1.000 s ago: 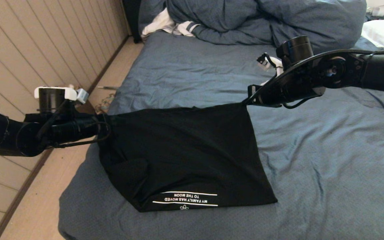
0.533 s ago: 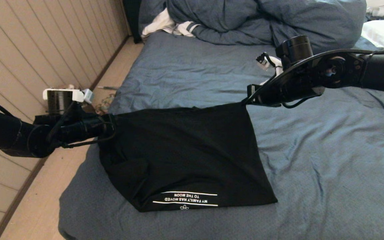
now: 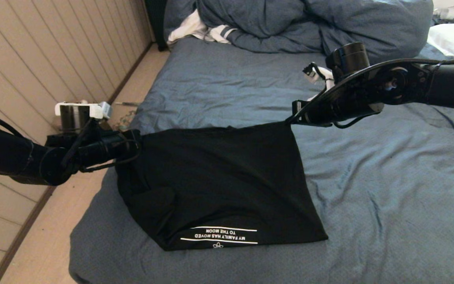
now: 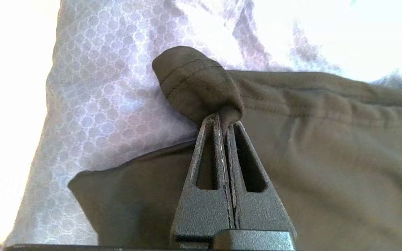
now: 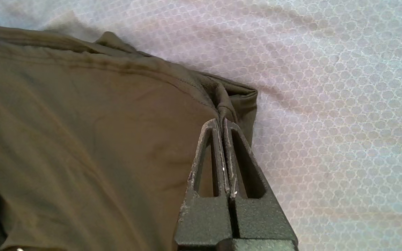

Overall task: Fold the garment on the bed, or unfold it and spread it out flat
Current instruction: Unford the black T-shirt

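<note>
We see the garment (image 3: 219, 181), a black T-shirt, lying on the near part of the bed (image 3: 388, 197), its white lettering at the folded edge nearest us. Our left claw (image 4: 224, 116) is pressed together on a small bunched fold at the shirt's far left corner, and our right claw (image 5: 221, 120) is pinched shut on the shirt's far right corner. The far edge between them is raised slightly off the sheet and fairly taut. We judge that both corners are now gripped and the carrying stroke comes next: lifting both corners together and drawing them evenly, so the cloth neither slips nor skews. Left of the shirt, the bed's edge drops to the wooden floor (image 3: 38, 252). Well beyond the shirt lie a bunched blue duvet (image 3: 309, 23) and a white striped cloth (image 3: 199, 31), neither in the way.
</note>
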Tool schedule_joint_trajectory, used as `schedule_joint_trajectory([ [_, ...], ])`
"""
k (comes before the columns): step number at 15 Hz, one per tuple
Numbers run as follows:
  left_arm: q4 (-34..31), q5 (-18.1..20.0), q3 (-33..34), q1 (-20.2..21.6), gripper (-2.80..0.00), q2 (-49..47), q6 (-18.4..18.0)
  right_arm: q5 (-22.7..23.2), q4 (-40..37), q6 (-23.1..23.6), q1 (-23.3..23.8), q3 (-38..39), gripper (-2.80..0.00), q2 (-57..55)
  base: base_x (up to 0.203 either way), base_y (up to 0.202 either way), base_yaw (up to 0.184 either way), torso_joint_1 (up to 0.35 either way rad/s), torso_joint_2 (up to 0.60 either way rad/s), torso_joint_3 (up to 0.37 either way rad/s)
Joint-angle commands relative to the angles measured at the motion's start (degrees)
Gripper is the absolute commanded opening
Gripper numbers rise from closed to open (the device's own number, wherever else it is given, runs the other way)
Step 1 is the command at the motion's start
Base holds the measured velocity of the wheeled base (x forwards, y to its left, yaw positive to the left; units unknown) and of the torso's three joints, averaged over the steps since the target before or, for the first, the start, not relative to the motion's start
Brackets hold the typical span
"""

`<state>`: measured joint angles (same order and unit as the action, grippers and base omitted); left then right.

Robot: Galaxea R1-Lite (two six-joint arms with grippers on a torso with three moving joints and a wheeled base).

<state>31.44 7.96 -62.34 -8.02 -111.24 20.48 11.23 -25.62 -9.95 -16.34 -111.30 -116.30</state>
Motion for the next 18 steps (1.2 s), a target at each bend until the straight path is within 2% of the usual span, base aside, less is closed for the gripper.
schedule_joint_trajectory([
  [1,0.3,-0.2,0.1,0.0,-2.80,2.3,0.3,0.2,-0.2,-0.1,-0.1,0.2,-2.80,1.2,0.000,0.000,0.000,0.000,0.00,0.000],
  [4,0.2,-0.1,3.1,-0.5,-2.80,8.2,0.4,0.3,-0.3,-0.1,-0.1,1.8,-2.80,4.2,0.000,0.000,0.000,0.000,0.00,0.000],
  [8,-2.0,-0.2,7.8,-1.8,-2.80,17.9,0.5,0.5,-0.3,-0.1,-0.1,8.5,-2.80,10.2,0.000,0.000,0.000,0.000,0.00,0.000],
  [12,-7.7,-0.3,13.8,-3.5,-2.80,28.8,0.0,0.6,-0.3,-0.4,-0.3,20.9,-2.80,20.5,0.000,0.000,0.000,0.000,0.00,0.000],
  [15,-12.1,-0.4,20.6,-5.5,-2.80,37.9,-3.6,0.5,-0.4,-0.2,-2.7,31.3,-2.80,29.8,0.000,0.000,0.000,0.000,0.00,0.000],
  [18,-22.8,-0.2,22.8,-8.3,-2.80,46.0,-4.5,0.5,-4.4,-0.2,-5.8,36.3,-2.80,37.0,0.000,0.000,0.000,0.000,0.00,0.000],
])
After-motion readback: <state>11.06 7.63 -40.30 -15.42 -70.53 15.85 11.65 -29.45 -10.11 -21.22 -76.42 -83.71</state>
